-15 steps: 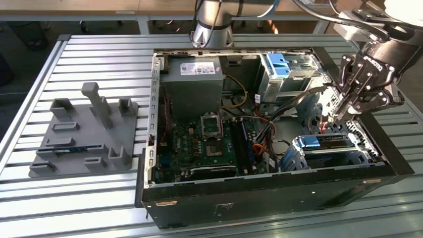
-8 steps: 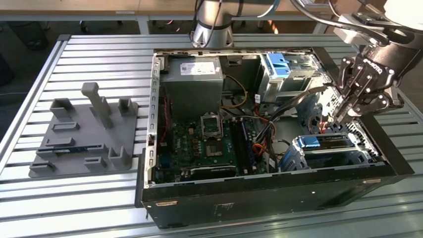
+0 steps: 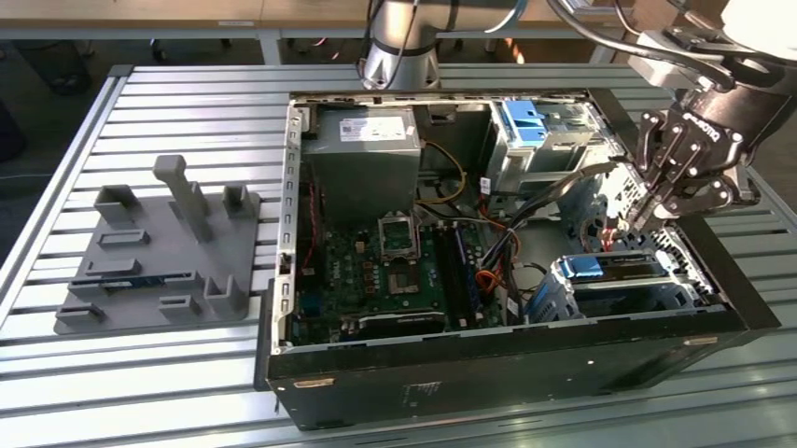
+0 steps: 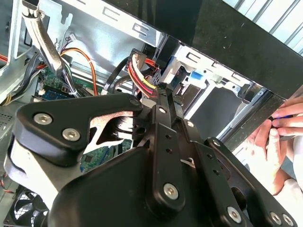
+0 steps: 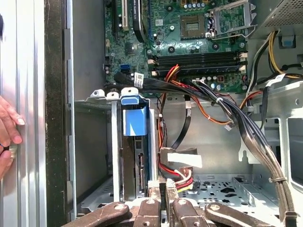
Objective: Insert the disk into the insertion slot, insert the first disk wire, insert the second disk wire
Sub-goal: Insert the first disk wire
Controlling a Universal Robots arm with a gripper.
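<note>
Already seated: disk (image 5: 136, 119) stands in the insertion slot (image 5: 115, 142). I judge the first disk wire (image 5: 178, 178) is the step in hand, with the gripper (image 5: 163, 187) pinching its plug near the disk's connector edge. Calls for squaring plug to port, gentle push.

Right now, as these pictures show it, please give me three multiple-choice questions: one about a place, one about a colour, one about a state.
1. Where is the disk? A on the grey fixture; B in the insertion slot; C on the table.
2. What colour is the disk's frame? A red; B green; C blue.
3. How is the gripper? A shut on a disk wire; B open and empty; C holding the disk.
Answers: 1 B, it stands inside the metal cage. 2 C, its tab is blue in the first wrist view. 3 A, it pinches the red-and-yellow wire's connector.
</note>
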